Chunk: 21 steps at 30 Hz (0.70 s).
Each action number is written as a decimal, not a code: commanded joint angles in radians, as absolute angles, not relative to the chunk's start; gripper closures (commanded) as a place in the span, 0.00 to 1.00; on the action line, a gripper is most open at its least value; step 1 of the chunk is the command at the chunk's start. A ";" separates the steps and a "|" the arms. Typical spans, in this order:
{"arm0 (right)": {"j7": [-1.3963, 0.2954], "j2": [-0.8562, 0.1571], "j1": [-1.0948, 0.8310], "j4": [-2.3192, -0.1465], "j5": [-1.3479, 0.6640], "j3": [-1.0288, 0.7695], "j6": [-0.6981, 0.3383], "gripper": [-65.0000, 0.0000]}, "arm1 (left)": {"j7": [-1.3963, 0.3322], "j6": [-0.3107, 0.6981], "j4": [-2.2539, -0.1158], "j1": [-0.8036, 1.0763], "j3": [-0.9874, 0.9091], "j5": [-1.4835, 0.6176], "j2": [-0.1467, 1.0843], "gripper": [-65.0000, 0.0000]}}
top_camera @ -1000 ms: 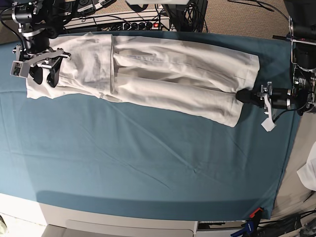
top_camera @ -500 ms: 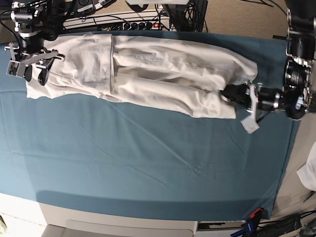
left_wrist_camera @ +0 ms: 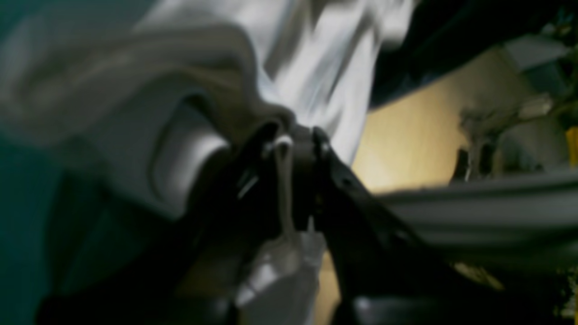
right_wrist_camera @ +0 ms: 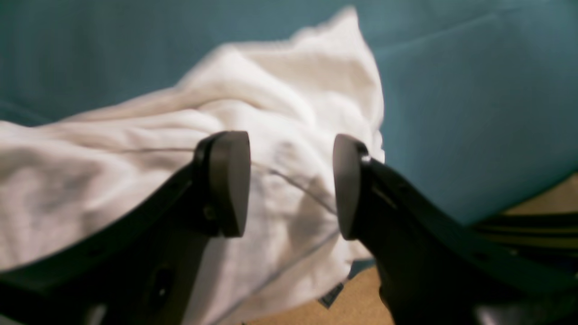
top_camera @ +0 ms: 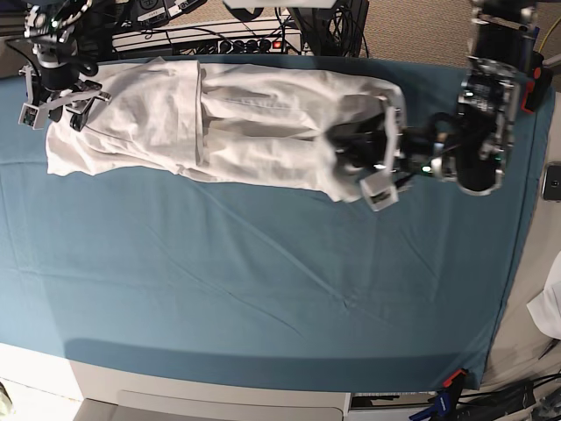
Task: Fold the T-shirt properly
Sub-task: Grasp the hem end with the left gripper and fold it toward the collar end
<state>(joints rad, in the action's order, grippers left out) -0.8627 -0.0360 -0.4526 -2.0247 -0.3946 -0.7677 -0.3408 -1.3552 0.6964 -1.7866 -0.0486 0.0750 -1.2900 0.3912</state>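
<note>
**T-shirt end gripped for an end-over-end fold**

The T-shirt [top_camera: 254,118] is seen as a long white band across the upper part of the base view, lying on the teal cloth sheet [top_camera: 263,289] that covers the tabletop. Its end toward the right of the frame is raised and curled back over the band, because it is pinched in the nearly closed left gripper [top_camera: 372,153]; in the left wrist view white fabric is bunched between the dark jaws, though that view is blurred. The hold appears intended to carry this end across the shirt, so that the length is halved.

The right gripper [top_camera: 57,92] is held partly open at the upper left of the base view, above the opposite end of the shirt, with nothing between its pads [right_wrist_camera: 226,180]. It is judged to be kept there out of the path of the fold.

Cables and equipment [top_camera: 202,31] are crowded along the top edge of the frame, just beyond the cloth. Nothing is seen lying on the shirt along the fold's path.
</note>
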 commanded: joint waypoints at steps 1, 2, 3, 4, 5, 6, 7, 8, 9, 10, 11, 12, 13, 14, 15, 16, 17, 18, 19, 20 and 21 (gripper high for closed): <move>-0.838 -0.051 -0.451 -2.027 -0.413 -0.773 -0.344 0.55 | -1.322 0.698 -1.804 -0.067 0.070 -1.304 0.374 1.00; -0.838 -0.050 -0.451 -2.022 -0.429 -0.773 -0.344 0.55 | -1.312 0.698 -1.804 -0.067 0.070 -1.290 0.348 1.00; -0.838 -0.050 -0.451 -2.022 -0.446 -0.773 -0.347 0.55 | -1.306 0.698 -1.804 -0.067 0.070 -1.279 0.324 1.00; -0.838 -0.050 -0.451 -2.022 -0.456 -0.773 -0.355 0.55 | -1.307 0.698 -1.804 -0.067 0.070 -1.277 0.299 1.00; -0.838 -0.050 -0.451 -2.023 -0.456 -0.773 -0.364 0.55 | -1.307 0.698 -1.804 -0.066 0.070 -1.277 0.277 1.00; -0.838 -0.050 -0.451 -2.023 -0.456 -0.773 -0.370 0.55 | -1.307 0.698 -1.803 -0.066 0.070 -1.277 0.257 1.00; -0.838 -0.050 -0.451 -2.023 -0.456 -0.773 -0.370 0.55 | -1.307 0.698 -1.801 -0.066 0.070 -1.277 0.239 1.00; -0.838 -0.050 -0.451 -2.023 -0.456 -0.773 -0.369 0.55 | -1.306 0.698 -1.799 -0.066 0.070 -1.278 0.221 1.00; -0.838 -0.050 -0.451 -2.023 -0.456 -0.773 -0.370 0.55 | -1.306 0.698 -1.797 -0.066 0.070 -1.277 0.205 1.00; -0.838 -0.050 -0.451 -2.023 -0.456 -0.773 -0.369 0.55 | -1.300 0.698 -1.797 -0.066 0.073 -1.277 0.189 1.00; -0.838 -0.050 -0.451 -2.023 -0.456 -0.773 -0.369 0.55 | -1.299 0.698 -1.797 -0.066 0.080 -1.275 0.173 1.00; -0.838 -0.050 -0.451 -2.023 -0.456 -0.773 -0.369 0.55 | -1.297 0.698 -1.797 -0.067 0.091 -1.269 0.155 1.00; -0.840 -0.050 -0.451 -2.023 -0.456 -0.773 -0.369 0.55 | -1.287 0.698 -1.797 -0.066 0.107 -1.251 0.137 1.00; -0.840 -0.050 -0.451 -2.023 -0.456 -0.773 -0.369 0.55 | -1.273 0.698 -1.797 -0.066 0.131 -1.222 0.119 1.00; -0.841 -0.050 -0.451 -2.023 -0.456 -0.773 -0.369 0.55 | -1.258 0.698 -1.797 -0.066 0.160 -1.193 0.103 1.00; -0.841 -0.050 -0.451 -2.022 -0.456 -0.773 -0.369 0.55 | -1.247 0.698 -1.797 -0.066 0.192 -1.165 0.087 1.00; -0.841 -0.050 -0.451 -2.022 -0.456 -0.773 -0.369 0.55 | -1.235 0.698 -1.797 -0.066 0.224 -1.142 0.072 1.00; -0.841 -0.050 -0.451 -2.023 -0.456 -0.773 -0.369 0.55 | -1.223 0.698 -1.797 -0.066 0.255 -1.119 0.057 1.00; -0.842 -0.050 -0.452 -2.023 -0.456 -0.773 -0.369 0.55 | -1.209 0.698 -1.797 -0.067 0.283 -1.093 0.043 1.00; -0.844 -0.050 -0.452 -2.022 -0.456 -0.773 -0.369 0.55 | -1.195 0.698 -1.797 -0.067 0.308 -1.066 0.028 1.00; -0.846 -0.050 -0.452 -2.023 -0.456 -0.773 -0.369 0.55 | -1.181 0.698 -1.797 -0.067 0.328 -1.039 0.012 1.00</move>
<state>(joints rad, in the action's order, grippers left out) -0.8642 -0.0383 -0.4492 -2.0037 -0.4458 -0.7677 -0.3656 -1.2121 0.6933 -1.7802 -0.0505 0.3283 -1.0039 0.0242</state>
